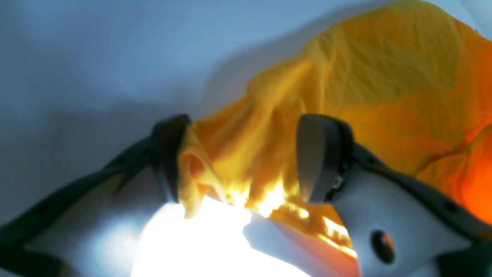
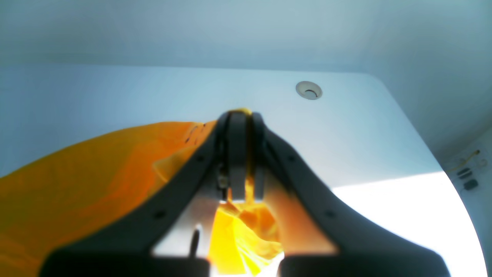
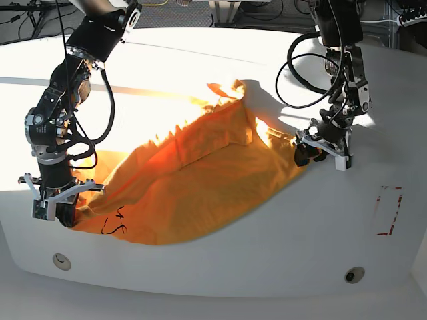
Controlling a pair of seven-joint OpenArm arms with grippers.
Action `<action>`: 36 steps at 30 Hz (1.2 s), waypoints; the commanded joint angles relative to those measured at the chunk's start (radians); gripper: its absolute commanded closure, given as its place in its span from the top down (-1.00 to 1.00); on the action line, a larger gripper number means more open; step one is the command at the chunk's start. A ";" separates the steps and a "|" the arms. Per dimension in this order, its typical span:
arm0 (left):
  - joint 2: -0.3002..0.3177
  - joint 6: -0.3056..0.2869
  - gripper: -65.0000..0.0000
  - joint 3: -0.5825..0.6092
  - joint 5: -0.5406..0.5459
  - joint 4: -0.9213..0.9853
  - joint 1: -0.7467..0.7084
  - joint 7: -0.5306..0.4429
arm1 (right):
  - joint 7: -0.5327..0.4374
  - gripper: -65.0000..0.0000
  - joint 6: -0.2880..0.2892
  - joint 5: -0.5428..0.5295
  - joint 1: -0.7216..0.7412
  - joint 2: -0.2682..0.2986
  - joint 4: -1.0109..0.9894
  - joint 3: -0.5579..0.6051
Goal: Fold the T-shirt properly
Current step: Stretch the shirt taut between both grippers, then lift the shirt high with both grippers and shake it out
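The orange-yellow T-shirt lies spread and rumpled across the white table, its black line drawing near the front left corner. My right gripper is at that corner, shut on a pinch of the shirt; in the right wrist view yellow cloth shows between its closed fingers. My left gripper is at the shirt's right edge. In the left wrist view its jaws stand apart with a bunched fold of the T-shirt between the pads, not clamped.
The white table has rounded front corners. Round grommets sit at the front left and front right. A red-outlined rectangle is marked at the right. Strong sunlight crosses the table top.
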State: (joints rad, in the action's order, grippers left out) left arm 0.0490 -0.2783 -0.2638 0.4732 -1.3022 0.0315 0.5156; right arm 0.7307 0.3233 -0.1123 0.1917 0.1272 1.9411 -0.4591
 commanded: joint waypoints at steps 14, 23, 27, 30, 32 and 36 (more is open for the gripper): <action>0.032 0.007 -1.00 0.025 -0.003 0.016 0.055 0.042 | -0.035 -0.99 0.003 -0.010 0.024 0.013 0.014 -0.002; 0.056 0.007 -1.00 0.010 -0.001 -0.164 0.009 0.081 | -0.035 -0.99 0.003 -0.010 0.044 0.021 0.014 -0.007; 0.074 0.007 -1.00 -0.042 -0.001 -0.276 0.005 0.117 | -0.035 -0.99 0.003 -0.003 0.078 0.024 -0.016 -0.010; 0.078 0.007 -1.00 -0.084 -0.001 -0.346 0.005 0.145 | -0.035 -0.99 0.003 -0.008 0.110 0.048 -0.041 -0.010; 0.078 0.007 -1.00 -0.124 -0.001 -0.399 0.008 0.162 | -0.035 -0.99 0.003 -0.008 0.133 0.059 -0.064 -0.007; 0.085 0.007 -1.00 -0.182 -0.001 -0.475 0.017 0.177 | -0.035 -0.99 0.003 -0.008 0.194 0.068 -0.108 -0.004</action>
State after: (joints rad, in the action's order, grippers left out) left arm 0.1223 -0.2646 -0.4202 0.4587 -1.7100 0.0277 0.7116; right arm 0.7338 0.3305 -0.1139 0.3130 0.1757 1.8492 -0.4637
